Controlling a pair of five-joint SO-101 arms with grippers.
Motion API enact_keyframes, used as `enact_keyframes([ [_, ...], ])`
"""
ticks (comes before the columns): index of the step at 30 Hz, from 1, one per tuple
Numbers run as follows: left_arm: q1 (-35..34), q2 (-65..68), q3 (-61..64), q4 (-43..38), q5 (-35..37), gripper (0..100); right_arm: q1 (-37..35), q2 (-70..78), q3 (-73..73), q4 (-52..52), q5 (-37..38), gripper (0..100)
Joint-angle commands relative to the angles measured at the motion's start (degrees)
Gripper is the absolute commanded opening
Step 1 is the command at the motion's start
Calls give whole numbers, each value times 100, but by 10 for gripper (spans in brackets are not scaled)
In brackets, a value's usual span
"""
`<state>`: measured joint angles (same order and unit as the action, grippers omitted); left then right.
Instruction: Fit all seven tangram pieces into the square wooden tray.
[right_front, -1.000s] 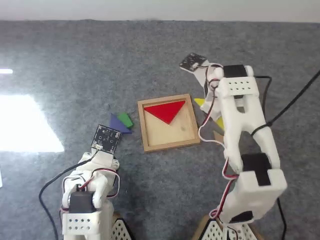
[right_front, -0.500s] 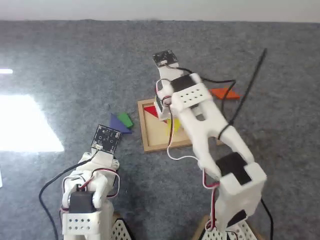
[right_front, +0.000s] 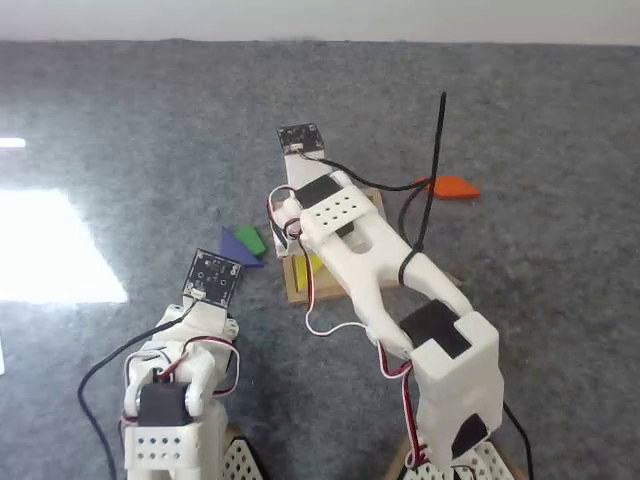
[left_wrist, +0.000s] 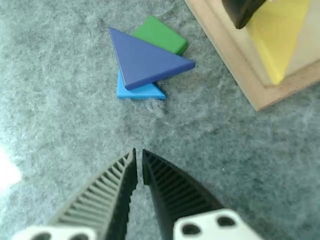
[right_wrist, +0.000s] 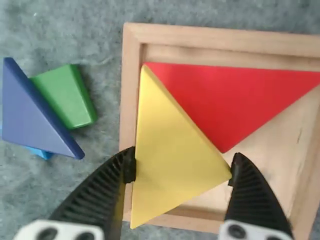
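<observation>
The grey felt table (right_front: 120, 120) is seen spread under everything, and across it the right arm (right_front: 370, 270) is stretched out over the square wooden tray (right_wrist: 131, 100), most of which is hidden beneath it in the high view. The left arm (right_front: 175, 390) is folded back near its base, and the left gripper (left_wrist: 138, 155) is held low over bare felt, jaws pressed almost together with nothing between them. Inside the tray the red triangle (right_wrist: 235, 105) is laid flat, its long side against one inner wall. And there it is: the yellow triangle (right_wrist: 160, 145) is clamped across its width by the right gripper (right_wrist: 181, 170), one finger set on its long edge and the other on the opposite corner. One point is tucked into a tray corner beside the red piece, while the lower corner is carried over the wooden rim. Just beside the tray, on the felt, the dark blue triangle (left_wrist: 145, 62) is stacked partly over the green piece (left_wrist: 160, 36) and the light blue piece (left_wrist: 137, 91). Well apart, on the tray's far side, the orange piece (right_front: 452, 186) is left lying.
</observation>
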<state>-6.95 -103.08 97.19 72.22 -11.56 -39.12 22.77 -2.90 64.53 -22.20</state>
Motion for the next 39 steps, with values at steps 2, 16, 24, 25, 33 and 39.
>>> enact_keyframes([
  [2, -18, -114, -75, 35, 26, 18, -66, -75, -44, -101, 141, 202],
  [16, -18, -114, -75, 35, 26, 18, -57, -66, -53, -189, 862, 381],
  [24, -18, -114, -75, 35, 26, 18, -13, -75, -35, -127, 914, 380],
  [25, -18, -114, -75, 35, 26, 18, 48, -75, -26, -110, 923, 380],
  [33, -18, -114, -75, 35, 26, 18, 681, -75, -53, -374, 1363, 380],
  [39, -18, -114, -75, 35, 26, 18, 769, -75, -44, -558, 1477, 380],
])
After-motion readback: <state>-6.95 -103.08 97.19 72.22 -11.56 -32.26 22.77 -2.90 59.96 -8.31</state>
